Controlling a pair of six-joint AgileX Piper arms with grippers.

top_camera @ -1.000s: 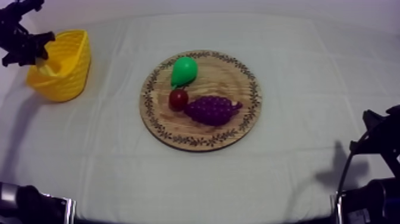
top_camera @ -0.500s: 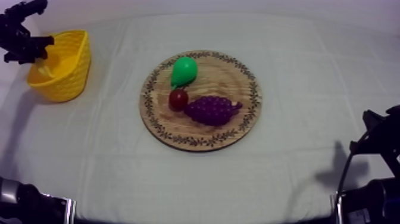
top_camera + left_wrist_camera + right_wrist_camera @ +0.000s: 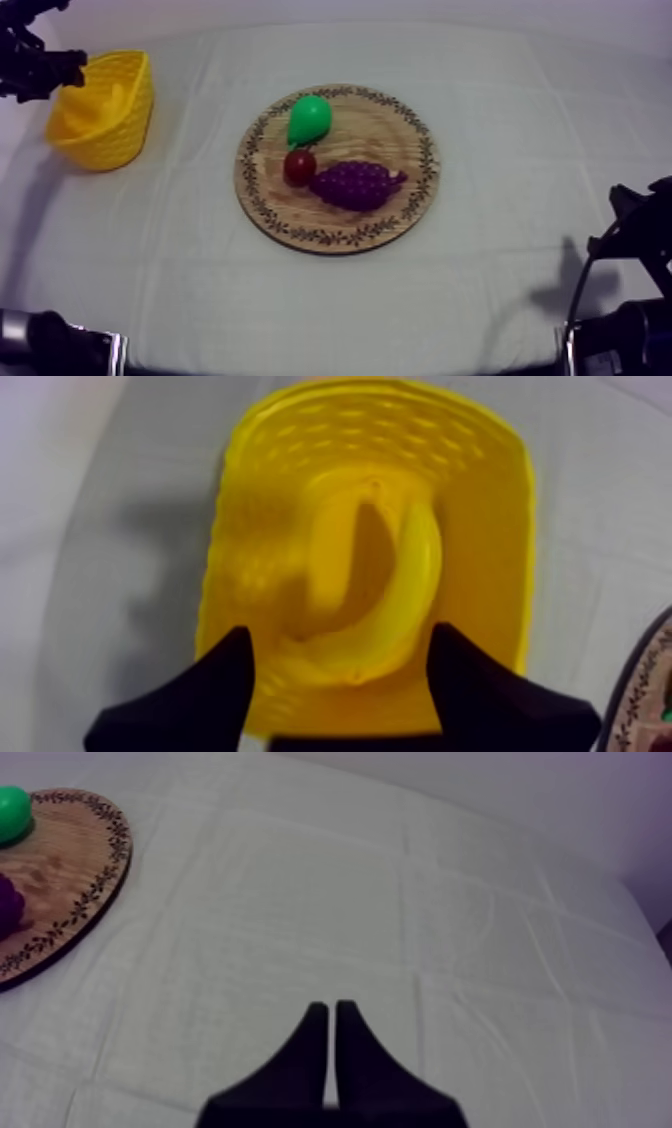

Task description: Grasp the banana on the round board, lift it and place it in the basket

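Note:
The banana (image 3: 415,586) lies curved inside the yellow basket (image 3: 490,526), with nothing holding it. My left gripper (image 3: 340,688) hangs open above the basket's near rim, one finger to each side. In the top view the left gripper (image 3: 58,72) is at the far left edge of the basket (image 3: 105,125). The round wooden board (image 3: 400,215) in mid-table carries a green pear (image 3: 308,118), a small red fruit (image 3: 299,166) and purple grapes (image 3: 355,185). My right gripper (image 3: 331,1037) is shut on nothing, low over the cloth to the right of the board (image 3: 70,872).
The right arm (image 3: 632,235) rests at the table's right side. Bare cloth lies between the basket and the board and across the front of the table. The pear (image 3: 12,812) and grapes (image 3: 8,902) sit at the board's edge in the right wrist view.
My left gripper has risen a little over the basket. The right arm and the fruit on the board have not moved.

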